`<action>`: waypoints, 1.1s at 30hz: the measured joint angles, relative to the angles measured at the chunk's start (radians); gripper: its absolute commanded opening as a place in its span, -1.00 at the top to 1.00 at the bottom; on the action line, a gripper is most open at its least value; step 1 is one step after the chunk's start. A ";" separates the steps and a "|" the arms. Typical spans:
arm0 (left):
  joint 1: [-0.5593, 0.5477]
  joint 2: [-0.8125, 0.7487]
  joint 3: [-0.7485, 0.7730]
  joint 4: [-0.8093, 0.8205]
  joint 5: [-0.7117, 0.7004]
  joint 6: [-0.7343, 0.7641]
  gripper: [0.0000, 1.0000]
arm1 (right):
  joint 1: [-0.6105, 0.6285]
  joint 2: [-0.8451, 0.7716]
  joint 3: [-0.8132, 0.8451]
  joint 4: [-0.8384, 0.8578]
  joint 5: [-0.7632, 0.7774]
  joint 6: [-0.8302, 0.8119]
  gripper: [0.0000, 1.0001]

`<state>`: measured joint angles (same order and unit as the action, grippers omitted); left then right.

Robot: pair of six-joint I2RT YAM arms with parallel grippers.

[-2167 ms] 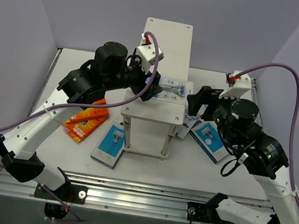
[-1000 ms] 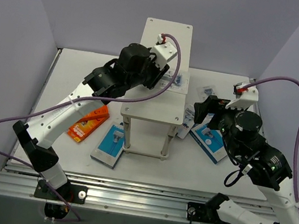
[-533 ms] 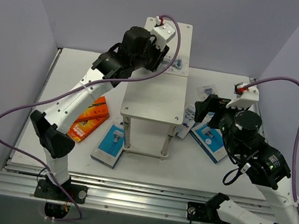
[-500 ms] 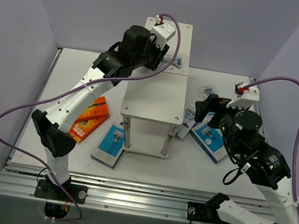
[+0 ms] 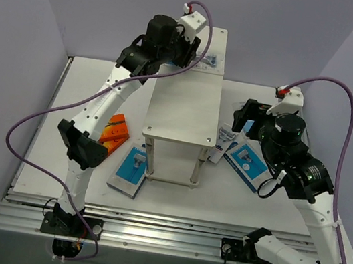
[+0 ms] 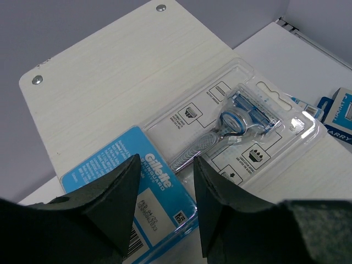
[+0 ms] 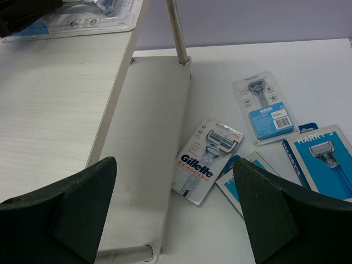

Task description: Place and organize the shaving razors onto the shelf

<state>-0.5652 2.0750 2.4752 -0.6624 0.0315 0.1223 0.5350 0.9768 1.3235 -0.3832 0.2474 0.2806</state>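
Gillette blister pack (image 6: 236, 124) lies on the shelf (image 6: 110, 71) under the left pincer (image 6: 166, 165), grip impossible to tell. Best to part fully, then lift straight up, keeping it square.

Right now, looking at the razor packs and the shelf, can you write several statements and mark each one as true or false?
A clear blister pack lies on the shelf top. True.
The right hand holds a pack. False: it is open and empty.
An orange box lies on the table, left of the shelf. True.
The Harry's box stands on the shelf top. False: the Harry's box lies on the table.
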 measured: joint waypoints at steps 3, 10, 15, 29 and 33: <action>0.025 0.039 0.059 -0.014 0.039 0.002 -0.06 | -0.011 0.021 0.000 0.011 -0.022 -0.013 -0.65; 0.081 0.127 0.183 -0.026 0.119 0.003 -0.21 | -0.032 0.059 0.000 0.035 -0.058 -0.023 -0.66; 0.114 0.168 0.237 -0.020 0.203 -0.011 -0.29 | -0.074 0.092 0.000 0.065 -0.095 -0.022 -0.65; 0.135 0.175 0.242 0.003 0.305 -0.062 -0.94 | -0.122 0.129 0.023 0.079 -0.187 0.008 -0.63; 0.136 0.127 0.184 0.008 0.303 -0.072 -0.93 | -0.122 0.128 0.051 0.080 -0.208 0.022 -0.63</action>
<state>-0.4294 2.2021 2.6595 -0.6548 0.3340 0.0498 0.4126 1.1049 1.3743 -0.3031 0.0399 0.3027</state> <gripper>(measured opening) 0.976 0.818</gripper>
